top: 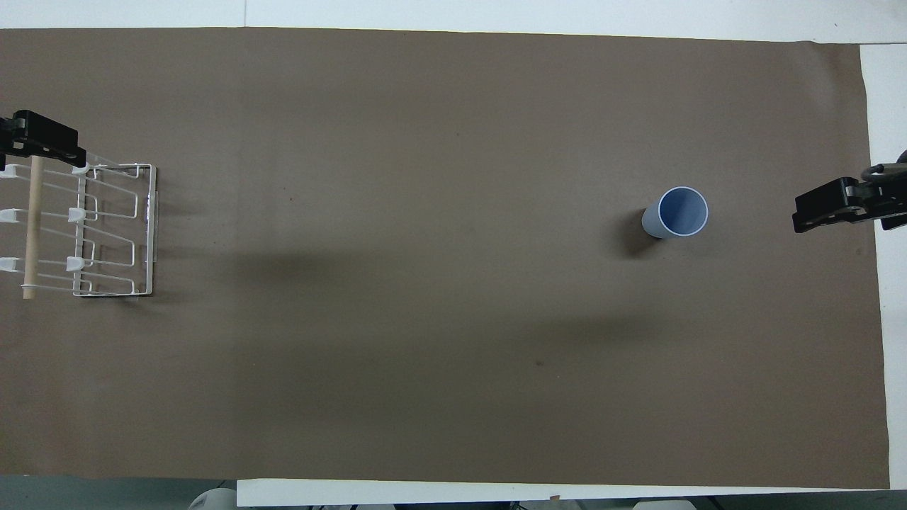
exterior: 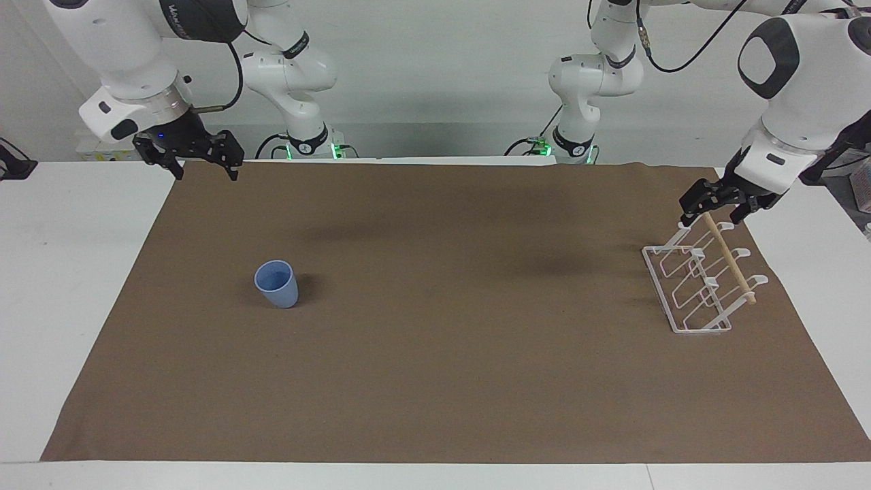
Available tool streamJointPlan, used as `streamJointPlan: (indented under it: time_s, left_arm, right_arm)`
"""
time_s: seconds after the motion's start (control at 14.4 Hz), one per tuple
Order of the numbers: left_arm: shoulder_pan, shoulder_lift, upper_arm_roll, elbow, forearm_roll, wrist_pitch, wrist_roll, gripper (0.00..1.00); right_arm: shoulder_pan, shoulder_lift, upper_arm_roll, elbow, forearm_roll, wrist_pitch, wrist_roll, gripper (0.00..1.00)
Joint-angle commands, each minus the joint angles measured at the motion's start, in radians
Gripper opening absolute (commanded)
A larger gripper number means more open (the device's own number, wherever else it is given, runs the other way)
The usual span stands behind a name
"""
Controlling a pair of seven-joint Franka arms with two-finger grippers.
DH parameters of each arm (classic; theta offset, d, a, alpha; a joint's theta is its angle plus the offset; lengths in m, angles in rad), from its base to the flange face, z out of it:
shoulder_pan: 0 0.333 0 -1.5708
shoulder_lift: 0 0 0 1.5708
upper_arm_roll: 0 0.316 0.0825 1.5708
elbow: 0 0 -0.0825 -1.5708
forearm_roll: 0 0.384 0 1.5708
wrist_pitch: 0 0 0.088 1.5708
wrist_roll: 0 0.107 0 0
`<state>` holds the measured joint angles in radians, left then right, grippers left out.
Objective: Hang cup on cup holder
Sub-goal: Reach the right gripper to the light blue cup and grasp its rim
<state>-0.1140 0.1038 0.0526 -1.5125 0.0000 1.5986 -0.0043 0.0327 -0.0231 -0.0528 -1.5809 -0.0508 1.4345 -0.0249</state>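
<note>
The light-blue cup (exterior: pixel 276 284) stands upright, mouth up, on the brown mat toward the right arm's end of the table; it also shows in the overhead view (top: pixel 679 212). The white wire cup holder (exterior: pixel 730 260) with its wooden dowel stands at the left arm's end (top: pixel 31 227). My left gripper (exterior: pixel 713 216) is open, just over one end of the dowel (top: pixel 44 145); I cannot tell if it touches. My right gripper (exterior: pixel 204 167) is open and empty, raised over the mat's edge, well apart from the cup (top: pixel 815 212).
A brown mat (exterior: pixel 476 354) covers most of the white table (exterior: pixel 61 272). The arm bases stand along the table's edge at the robots' end. Nothing else lies on the mat.
</note>
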Motion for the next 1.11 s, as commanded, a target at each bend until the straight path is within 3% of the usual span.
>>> streamJointPlan:
  time_s: [0.0,0.35,0.49,0.62,0.83,1.04]
  left_arm:
    - [-0.009,-0.027,0.003,-0.032,-0.008,0.023,0.012,1.0]
    - [-0.009,-0.027,0.001,-0.031,-0.008,0.023,0.012,1.0]
    - [-0.009,-0.027,0.001,-0.031,-0.009,0.021,0.012,1.0]
    - [-0.009,-0.038,0.001,-0.031,-0.008,0.021,0.012,1.0]
    - [-0.007,-0.041,0.003,-0.031,-0.008,0.021,0.014,1.0]
    - [-0.009,-0.046,0.001,-0.031,-0.008,0.021,0.017,1.0]
  right_arm:
    - [-0.01,-0.009,0.004,-0.014,-0.015,0.003,-0.023,1.0]
    - [-0.016,-0.015,0.001,-0.045,-0.009,0.045,-0.032,1.0]
    - [-0.019,-0.052,0.001,-0.17,-0.001,0.197,-0.105,1.0]
    - [-0.02,-0.038,0.001,-0.259,0.031,0.309,-0.191,1.0]
    - [-0.024,-0.002,0.001,-0.422,0.084,0.576,-0.237,1.0]
    - [-0.02,0.051,0.001,-0.447,0.088,0.644,-0.294,1.0]
